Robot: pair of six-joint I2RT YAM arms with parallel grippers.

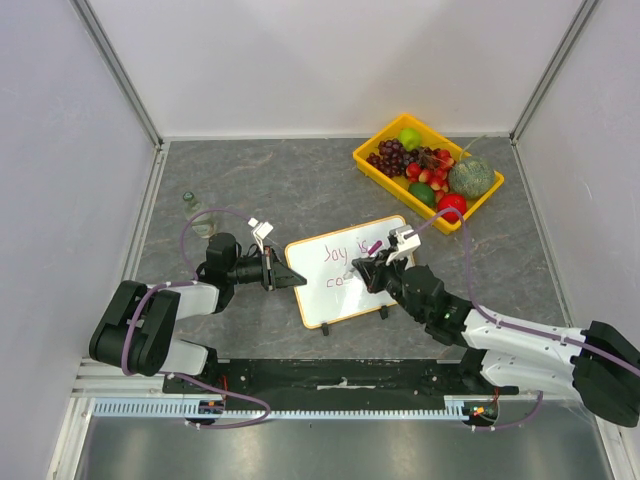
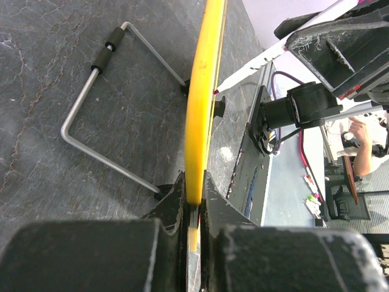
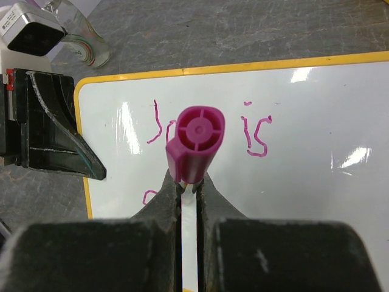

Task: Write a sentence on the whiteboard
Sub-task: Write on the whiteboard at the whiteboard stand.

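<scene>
The whiteboard, white with a thin yellow-tan frame, stands tilted on its wire stand at the table's middle. The sentence in pinkish-red marker reads "Joy is" with "co" begun below. My left gripper is shut on the board's left edge, jaws pinching the frame. My right gripper is shut on a marker with a magenta end, its tip on the board by the second line. In the right wrist view the marker hides part of "Joy"; "is" shows on the board.
A yellow tray of fruit stands at the back right. A small glass bottle stands left of the board, also in the right wrist view. White walls enclose the table on three sides.
</scene>
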